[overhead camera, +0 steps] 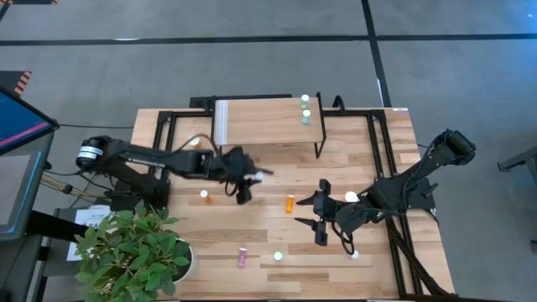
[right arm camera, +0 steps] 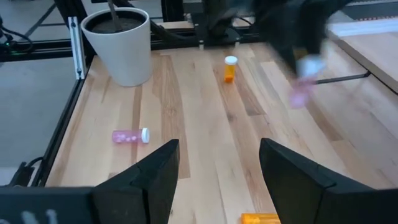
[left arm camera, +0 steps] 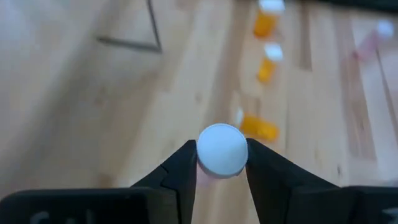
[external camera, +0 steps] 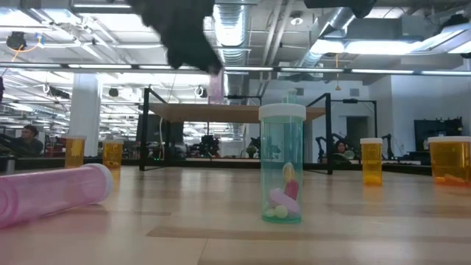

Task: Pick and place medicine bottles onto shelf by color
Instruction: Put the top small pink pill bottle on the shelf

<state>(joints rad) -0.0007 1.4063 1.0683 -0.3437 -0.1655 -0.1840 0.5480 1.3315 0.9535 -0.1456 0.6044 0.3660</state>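
My left gripper (overhead camera: pixel 256 176) hangs above the table's middle, in front of the shelf (overhead camera: pixel 268 122), shut on a pink medicine bottle (external camera: pixel 215 85) with a white cap. Two pale green bottles (overhead camera: pixel 306 109) stand at the shelf's right end. My right gripper (overhead camera: pixel 319 212) waits open to the right, with nothing between its fingers (right arm camera: pixel 217 168). An orange bottle (overhead camera: pixel 290 203) lies on its side between the two grippers. Another pink bottle (overhead camera: pixel 242 257) lies near the front edge, and a green one (external camera: pixel 282 165) stands beside it. My left gripper pinches the pink bottle between its two fingers, one on each side of the white cap (left arm camera: pixel 222 149). The fingers slant down toward the table. The bottle is lifted clear, cap uppermost, with its pink body (right arm camera: pixel 301 93) hanging below the fingers.
A potted plant (overhead camera: pixel 134 252) stands at the front left corner. Black frame rails (overhead camera: pixel 377 143) run round the table and past the shelf. More orange bottles (external camera: pixel 372 158) stand scattered, and an upright one (overhead camera: pixel 204 195) stands left of my left gripper.
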